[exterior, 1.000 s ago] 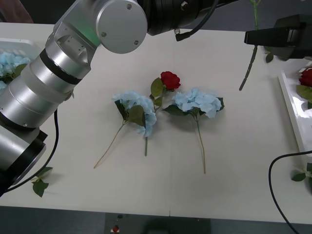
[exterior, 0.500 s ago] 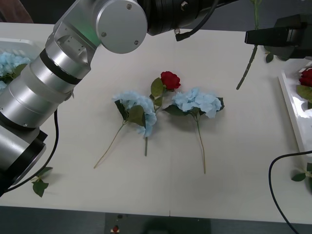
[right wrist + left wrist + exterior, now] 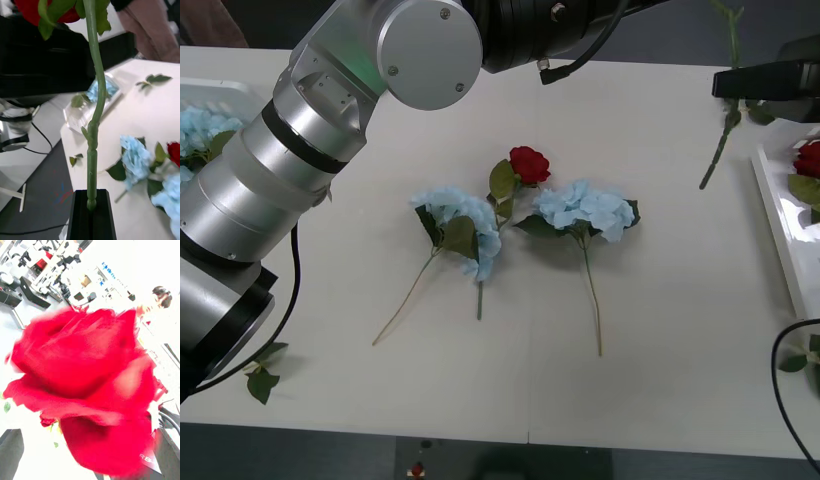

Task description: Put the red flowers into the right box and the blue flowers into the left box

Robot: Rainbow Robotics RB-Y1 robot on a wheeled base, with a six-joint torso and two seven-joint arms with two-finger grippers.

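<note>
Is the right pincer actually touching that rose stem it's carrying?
Touching. The right wrist view shows the right pincer shut on the rose stem, which sits clamped between its black fingers.

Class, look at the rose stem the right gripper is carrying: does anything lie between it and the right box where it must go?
Nothing visible does. The right gripper is shut on the rose stem, which hangs above bare table just beside the right box. A red flower already lies in that box, leaving room around it.
</note>
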